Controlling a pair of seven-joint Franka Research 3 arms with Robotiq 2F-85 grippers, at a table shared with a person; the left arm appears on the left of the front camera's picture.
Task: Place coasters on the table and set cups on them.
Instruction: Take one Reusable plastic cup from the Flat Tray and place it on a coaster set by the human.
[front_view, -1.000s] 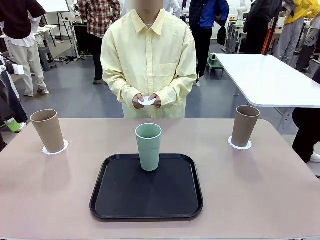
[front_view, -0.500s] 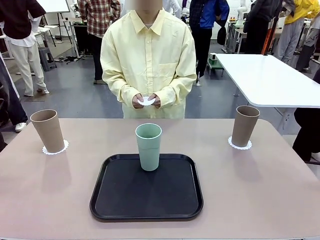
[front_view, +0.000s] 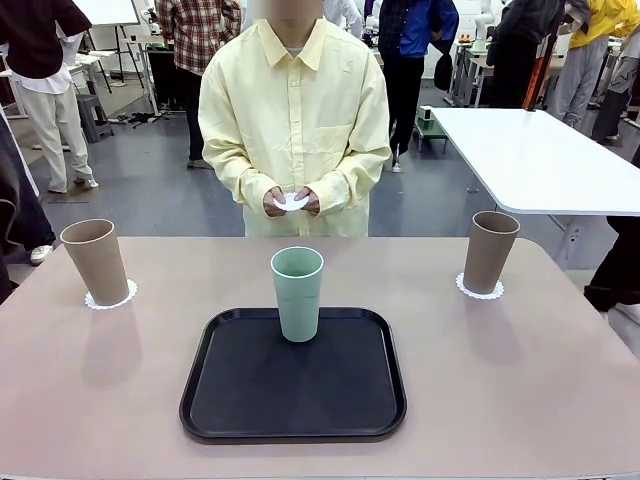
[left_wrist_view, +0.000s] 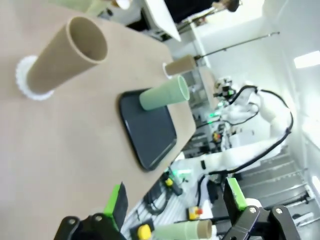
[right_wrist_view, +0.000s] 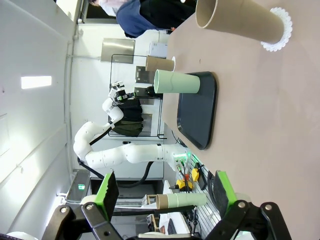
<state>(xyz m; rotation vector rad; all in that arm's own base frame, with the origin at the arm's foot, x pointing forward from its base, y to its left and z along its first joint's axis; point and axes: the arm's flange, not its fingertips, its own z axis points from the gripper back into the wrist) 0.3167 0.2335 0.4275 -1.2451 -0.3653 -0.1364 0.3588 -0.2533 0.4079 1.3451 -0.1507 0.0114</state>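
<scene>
A taupe cup stands on a lacy white coaster at the table's left. Another taupe cup stands on a coaster at the right. The mint-green cup stands on the black tray. The person across the table holds a white coaster in both hands at the waist. My left gripper is open over the table's edge, with the left taupe cup ahead. My right gripper is open too, far from the right taupe cup.
A white table stands behind at the right. Several people stand in the background. Bare tabletop lies between the tray and each taupe cup.
The person has shifted slightly to the left. A passer-by at the far left edge is still there. The cups, coasters and right gripper have not moved, but my left gripper has.
</scene>
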